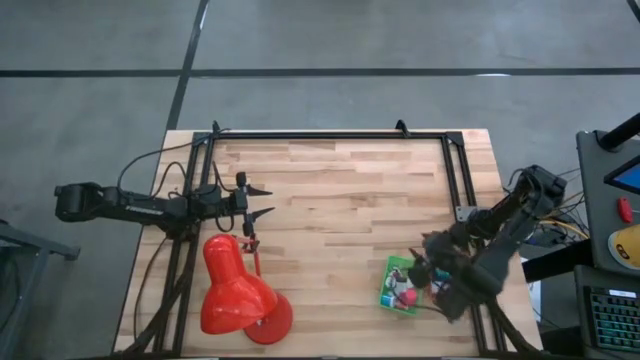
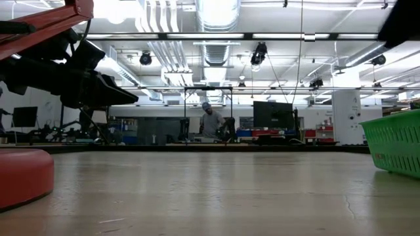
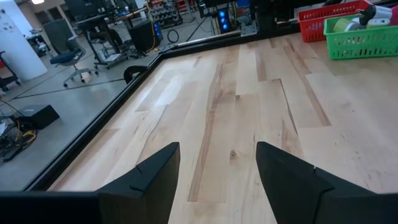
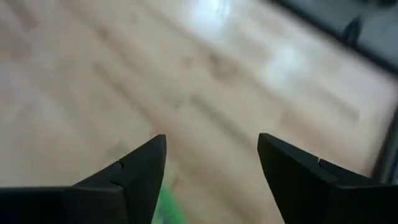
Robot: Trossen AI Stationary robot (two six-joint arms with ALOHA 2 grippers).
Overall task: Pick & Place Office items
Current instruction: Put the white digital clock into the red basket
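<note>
My right gripper (image 1: 428,268) moves fast, open and empty, just behind the green tray (image 1: 388,296), where bare table lies below it. My left gripper (image 1: 266,200) waits open, empty, beside the lamp (image 1: 235,290).
</note>
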